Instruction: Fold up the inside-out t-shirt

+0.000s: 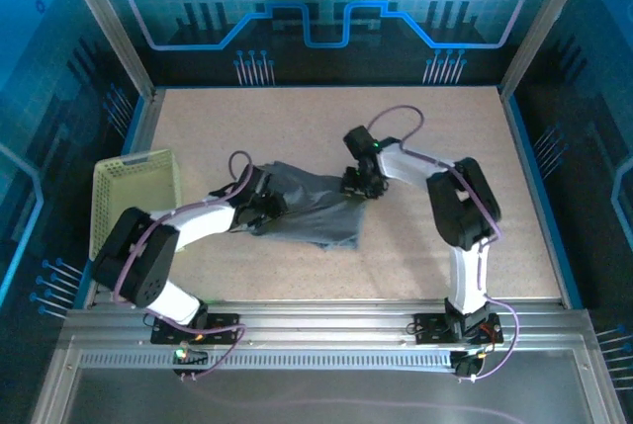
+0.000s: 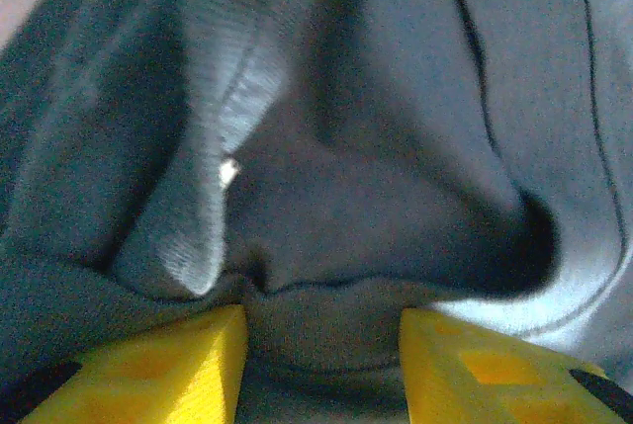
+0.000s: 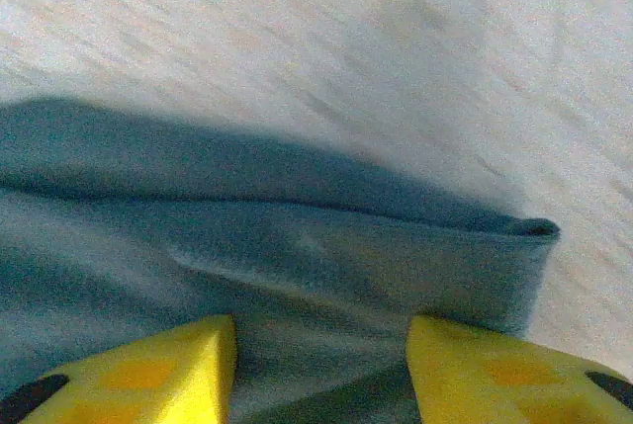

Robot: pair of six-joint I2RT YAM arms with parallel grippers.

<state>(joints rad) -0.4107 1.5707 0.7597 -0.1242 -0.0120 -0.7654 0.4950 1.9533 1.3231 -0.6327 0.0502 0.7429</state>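
Observation:
The inside-out t-shirt lies bunched in a dark slate-grey heap on the table between the two arms. My left gripper is pressed into its left end. In the left wrist view the yellow fingers stand apart, and rumpled folds of the t-shirt fill the gap at the left gripper. My right gripper sits at the shirt's upper right corner. In the right wrist view the right gripper is open over a folded edge of the t-shirt, with cloth between its fingers.
A pale yellow-green mesh basket stands at the table's left edge, close behind the left arm. Bare beige tabletop stretches behind the shirt and to the right. Blue walls and metal posts enclose the table.

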